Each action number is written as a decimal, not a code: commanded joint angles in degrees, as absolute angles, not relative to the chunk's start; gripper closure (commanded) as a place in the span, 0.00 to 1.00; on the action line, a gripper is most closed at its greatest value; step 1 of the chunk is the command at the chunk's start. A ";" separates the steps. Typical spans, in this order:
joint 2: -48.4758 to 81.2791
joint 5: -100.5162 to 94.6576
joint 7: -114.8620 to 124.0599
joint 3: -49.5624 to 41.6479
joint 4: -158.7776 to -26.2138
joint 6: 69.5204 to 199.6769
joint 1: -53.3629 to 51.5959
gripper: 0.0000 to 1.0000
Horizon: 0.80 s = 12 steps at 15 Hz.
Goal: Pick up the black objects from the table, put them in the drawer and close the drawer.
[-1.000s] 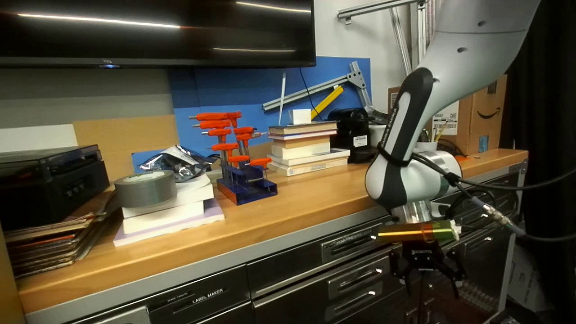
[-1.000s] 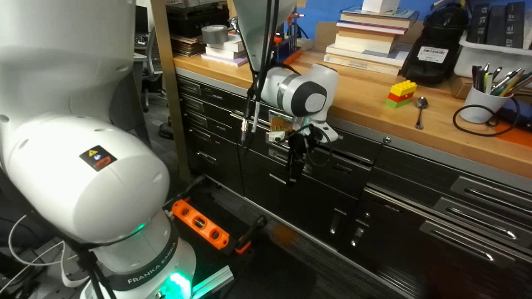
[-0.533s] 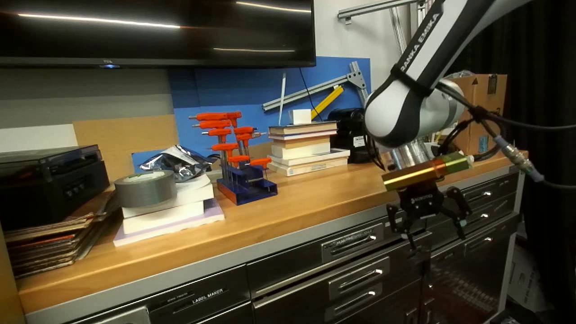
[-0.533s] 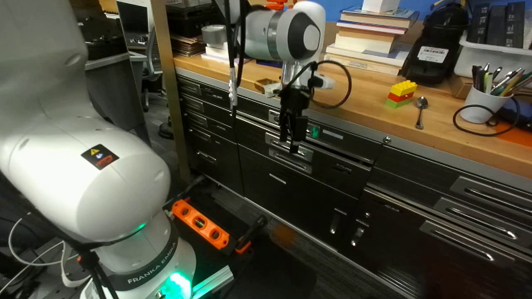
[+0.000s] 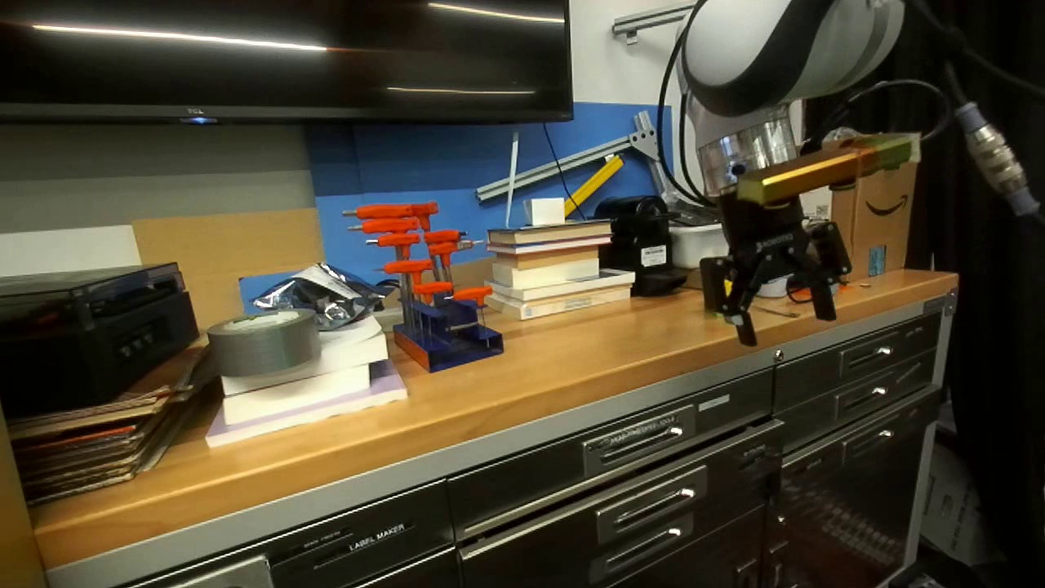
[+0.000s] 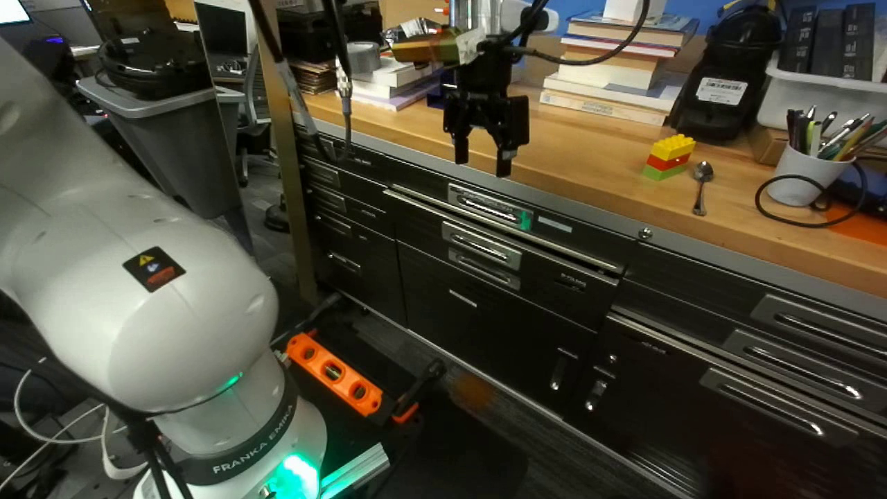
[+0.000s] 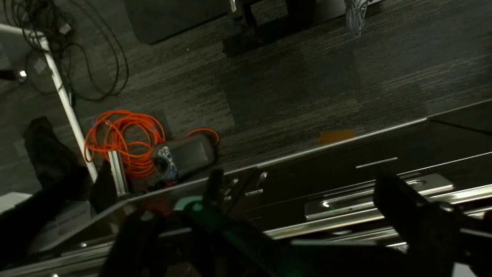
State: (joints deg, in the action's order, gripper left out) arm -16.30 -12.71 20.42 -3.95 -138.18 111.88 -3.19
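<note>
My gripper point(image 5: 784, 320) is open and empty at the table's front edge, above the drawer fronts; it also shows in an exterior view point(image 6: 483, 161). In the wrist view its dark fingers point(image 7: 300, 184) are spread wide with nothing between them. The table point(image 5: 571, 359) has a light-brown wooden top point(image 6: 589, 152). The wide dark-grey drawer point(image 6: 547, 267) below the top drawer stands slightly ajar, with a dark gap over its silvery lip point(image 7: 330, 223). It also shows in an exterior view point(image 5: 539, 547). Its inside is mostly hidden. The small black objects do not show on the table.
Stacked books point(image 5: 547, 269), a red-handled hex key stand point(image 5: 449, 335) and a tape roll point(image 5: 265, 343) stand on the table. A bulky black device point(image 6: 721, 83), toy bricks point(image 6: 669, 158), a spoon point(image 6: 701, 184) and a pen cup point(image 6: 807, 170) stand toward one end.
My gripper has risen from in front of the drawer fronts to above the table's front edge and has turned a good way. It stays open. The drawer's gap looks unchanged.
</note>
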 commanded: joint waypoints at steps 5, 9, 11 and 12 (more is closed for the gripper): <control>-31.14 -12.43 0.12 -1.54 -144.85 114.48 -2.84 0.00; -37.73 -10.93 -3.85 -1.30 -148.24 117.55 -3.35 0.00; -40.97 -8.50 -3.25 -1.57 -149.26 118.34 -3.55 0.00; -41.86 -7.12 -2.22 -1.45 -149.28 117.55 -3.44 0.00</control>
